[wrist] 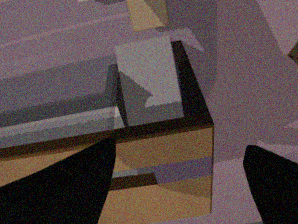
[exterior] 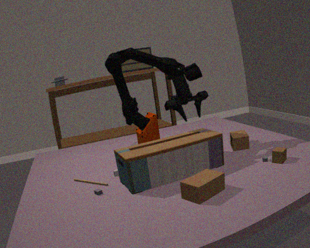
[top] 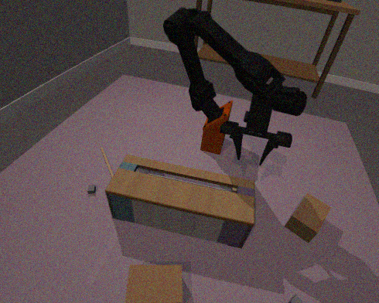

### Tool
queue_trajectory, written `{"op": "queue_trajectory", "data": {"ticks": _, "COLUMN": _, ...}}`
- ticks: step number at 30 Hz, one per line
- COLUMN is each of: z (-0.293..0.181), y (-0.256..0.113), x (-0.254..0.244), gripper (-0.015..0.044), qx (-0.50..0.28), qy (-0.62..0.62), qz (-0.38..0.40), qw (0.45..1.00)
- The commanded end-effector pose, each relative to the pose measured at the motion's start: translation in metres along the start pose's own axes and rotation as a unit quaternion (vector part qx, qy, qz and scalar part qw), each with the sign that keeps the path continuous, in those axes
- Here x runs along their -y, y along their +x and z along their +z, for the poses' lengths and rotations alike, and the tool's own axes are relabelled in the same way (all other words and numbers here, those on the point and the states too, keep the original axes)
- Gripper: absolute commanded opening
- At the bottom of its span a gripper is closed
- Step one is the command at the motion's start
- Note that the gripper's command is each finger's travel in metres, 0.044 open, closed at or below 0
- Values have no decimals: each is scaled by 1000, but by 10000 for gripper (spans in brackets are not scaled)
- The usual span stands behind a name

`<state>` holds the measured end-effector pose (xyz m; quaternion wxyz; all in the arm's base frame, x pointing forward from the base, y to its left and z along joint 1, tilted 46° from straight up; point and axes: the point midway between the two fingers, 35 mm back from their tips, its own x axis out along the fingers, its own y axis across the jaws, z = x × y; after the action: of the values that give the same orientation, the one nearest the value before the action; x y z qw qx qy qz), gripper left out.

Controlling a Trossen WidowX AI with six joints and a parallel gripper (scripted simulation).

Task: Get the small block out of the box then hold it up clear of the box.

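The wooden box stands upright, with a long slot in its top, a teal end and a purple end. A tiny tan speck shows through the slot near the purple end; it may be the small block, but its exact place is unclear. In the wrist view a tan block-like piece is cut off at the top edge; I cannot tell which thing it is. My gripper is open and empty, raised above and behind the purple end.
A thin wooden stick and a small grey cube lie beyond the teal end. A large tan block is in front of the box. Another tan block lies past the purple end.
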<state>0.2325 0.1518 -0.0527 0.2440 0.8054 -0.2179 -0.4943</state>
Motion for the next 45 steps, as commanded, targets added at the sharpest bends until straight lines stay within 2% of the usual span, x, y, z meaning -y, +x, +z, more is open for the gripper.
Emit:
{"op": "queue_trajectory", "data": {"ticks": 1, "z": 7, "y": 2, "x": -3, "gripper": 285, "qx": -11, "qy": -115, "qz": 13, "qw": 993}}
{"op": "queue_trajectory", "data": {"ticks": 11, "z": 7, "y": 5, "x": -3, "gripper": 285, "qx": -10, "qy": -115, "qz": 13, "qw": 993}}
{"op": "queue_trajectory", "data": {"ticks": 17, "z": 36, "y": 76, "x": -13, "gripper": 285, "qx": -6, "qy": -116, "qz": 13, "qw": 993}}
{"op": "queue_trajectory", "data": {"ticks": 19, "z": 41, "y": 88, "x": -17, "gripper": 285, "qx": -11, "qy": -115, "qz": 15, "qw": 993}}
{"op": "queue_trajectory", "data": {"ticks": 31, "z": 42, "y": 90, "x": -17, "gripper": 285, "qx": -12, "qy": -115, "qz": 15, "qw": 993}}
{"op": "queue_trajectory", "data": {"ticks": 45, "z": 50, "y": 112, "x": -19, "gripper": 285, "qx": -11, "qy": -115, "qz": 15, "qw": 993}}
